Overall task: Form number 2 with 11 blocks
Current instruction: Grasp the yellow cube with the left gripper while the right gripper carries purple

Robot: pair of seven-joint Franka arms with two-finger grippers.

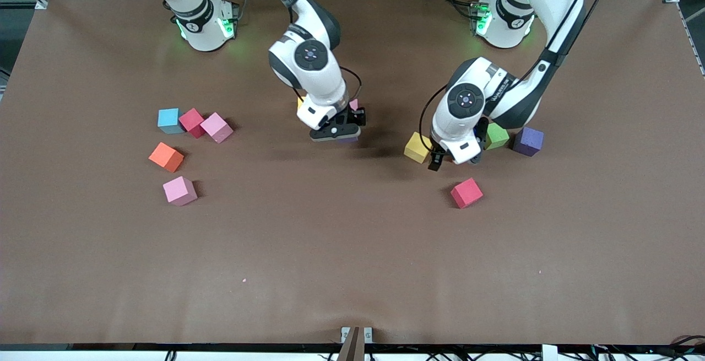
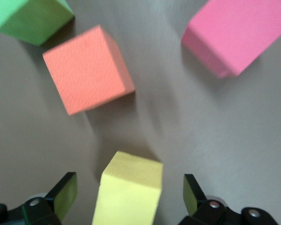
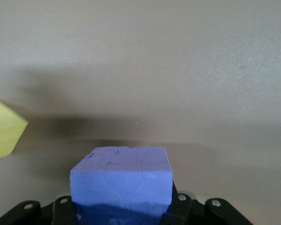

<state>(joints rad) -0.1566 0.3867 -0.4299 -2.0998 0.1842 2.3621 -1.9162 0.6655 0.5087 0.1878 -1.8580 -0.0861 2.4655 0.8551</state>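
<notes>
Gripping blue block, right pincer; no legible writing.

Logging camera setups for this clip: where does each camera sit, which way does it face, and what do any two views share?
Front view: high across the table, facing both arms' bases; shows both arms, the scattered blocks, the left gripper beside the yellow block.
Left wrist view: on the left wrist, looking down past open fingers at yellow, orange, pink and green blocks.
Right wrist view: on the right wrist; right gripper shut on a purple block.
Shared: front and left wrist both show that yellow block.
</notes>
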